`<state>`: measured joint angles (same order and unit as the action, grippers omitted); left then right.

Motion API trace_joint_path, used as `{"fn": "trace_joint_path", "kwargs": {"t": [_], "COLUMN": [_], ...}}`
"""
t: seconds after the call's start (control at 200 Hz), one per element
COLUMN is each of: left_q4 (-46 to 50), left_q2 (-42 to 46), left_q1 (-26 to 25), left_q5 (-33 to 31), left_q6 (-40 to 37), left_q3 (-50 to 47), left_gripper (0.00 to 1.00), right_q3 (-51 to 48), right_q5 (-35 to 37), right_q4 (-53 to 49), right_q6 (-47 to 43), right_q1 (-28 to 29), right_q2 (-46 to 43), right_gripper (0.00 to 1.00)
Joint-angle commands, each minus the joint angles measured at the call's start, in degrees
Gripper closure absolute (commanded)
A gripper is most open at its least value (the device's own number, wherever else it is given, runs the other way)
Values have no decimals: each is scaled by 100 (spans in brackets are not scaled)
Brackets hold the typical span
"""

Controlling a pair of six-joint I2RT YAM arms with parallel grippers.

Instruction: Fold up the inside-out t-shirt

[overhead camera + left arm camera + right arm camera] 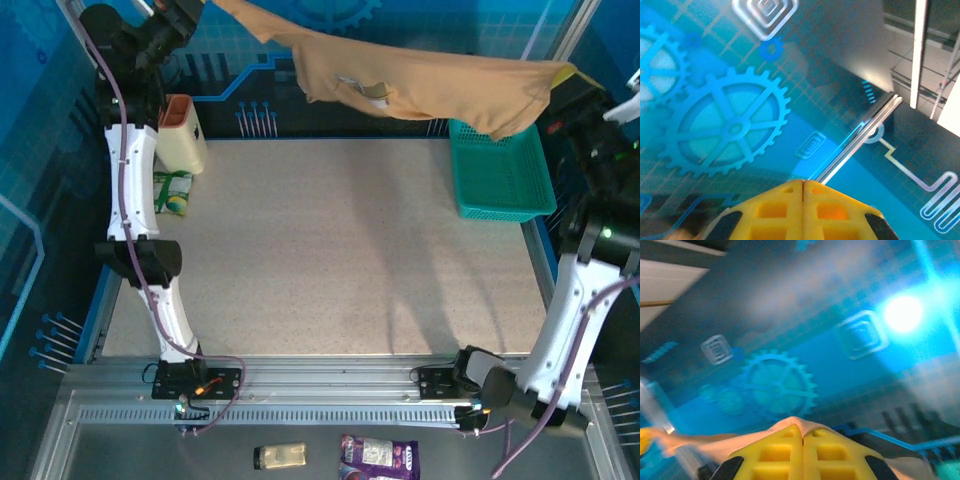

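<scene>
From above, we've got the inside-out t-shirt [420,75] strung up in the air across the top of the frame, well clear of the table [330,260]. It runs from the left gripper [195,8] at the upper left to the right gripper [568,74] at the upper right, and its white tag [375,92] faces us. Here's our worry: each claw seems to have just a thin bite of cloth, so pulling the arms further apart could strip an edge loose and drop half the shirt. The sagging right end hangs over the teal basket [500,175], and we think a careless descent could snag it on the rim or land it in a bunch. Print on the purple packet [378,457] and the green packet [172,192] is too small for us to read, and so is the tag. Over to the left wrist: the left gripper [803,186] has its yellow fingers pressed tight together against the gear backdrop [725,125]. No cloth is plain between the tips, so we judge its hold from the top view. That backdrop has gears and circuit lines, no words. Now the right wrist: the right gripper [802,432] is clamped with tan shirt fabric [705,442] pinched at the tips and trailing to the lower left. It's blurry, so we can't judge how deep the bite goes, and a shallow one is what would slip. Nothing legible here either.
</scene>
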<state>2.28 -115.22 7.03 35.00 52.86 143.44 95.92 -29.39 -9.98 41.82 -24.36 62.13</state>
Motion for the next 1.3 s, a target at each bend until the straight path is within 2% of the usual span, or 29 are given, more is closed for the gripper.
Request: {"fn": "trace_joint_path", "kwargs": {"t": [0.0,0.085,0.16,0.24,0.31,0.38,0.45,0.58,0.63,0.67,0.72,0.77,0.851,1.016,1.111,1.191,1.296], "left_q4": [192,425,527,911,1367,1693,1892,2479,2612,2657,2715,2823,3169,3924,4306,4667,5104], "left_q2": [382,366,208,-116,-549,-1082,-1571,-2166,-2250,-2243,-2173,-2054,-1853,-1295,-938,-724,-566], "left_q1": [42,36,22,-54,-134,-230,-351,-585,-639,-658,-661,-659,-642,-606,-606,-606,-606], "left_q5": [212,481,732,731,577,550,557,431,383,336,251,125,-89,-473,-777,-1106,-1482], "left_q6": [-472,-804,-975,-1438,-1843,-1998,-2040,-2311,-2389,-2409,-2463,-2580,-2886,-3485,-3801,-4043,-4279], "left_q3": [-1138,-1987,-2621,-2946,-2900,-2651,-2343,-1575,-1373,-1292,-1233,-1194,-1078,-1066,-1253,-1336,-1345], "left_gripper": [100,100,100,100,100,100,100,100,96,90,82,70,61,51,43,37,34], "right_q3": [-615,-1359,-2010,-2760,-3438,-3909,-3961,-3080,-2623,-2245,-1802,-1399,-922,-1028,-1289,-1367,-1357], "right_q5": [-1377,-1999,-2173,-1468,-821,-244,35,-75,-198,-266,-364,-431,-437,-342,-364,-87,-214], "right_q4": [205,-53,-575,-1240,-1164,-612,-113,324,427,468,454,380,142,-282,-682,-1253,-1764], "right_q6": [-35,-337,-860,-1507,-1506,-1317,-1228,-1184,-1167,-1135,-1118,-1118,-1192,-1529,-1790,-2177,-2539], "right_q1": [158,680,1594,3062,4333,5481,6330,7251,7492,7637,7757,7821,7791,7291,6720,6245,5625], "right_q2": [-471,-824,-1083,-1293,-1189,-743,83,1804,2395,2818,3264,3637,3932,3657,3368,3227,3306], "right_gripper": [100,100,100,100,100,100,100,100,98,91,71,56,44,39,38,37,37]}}
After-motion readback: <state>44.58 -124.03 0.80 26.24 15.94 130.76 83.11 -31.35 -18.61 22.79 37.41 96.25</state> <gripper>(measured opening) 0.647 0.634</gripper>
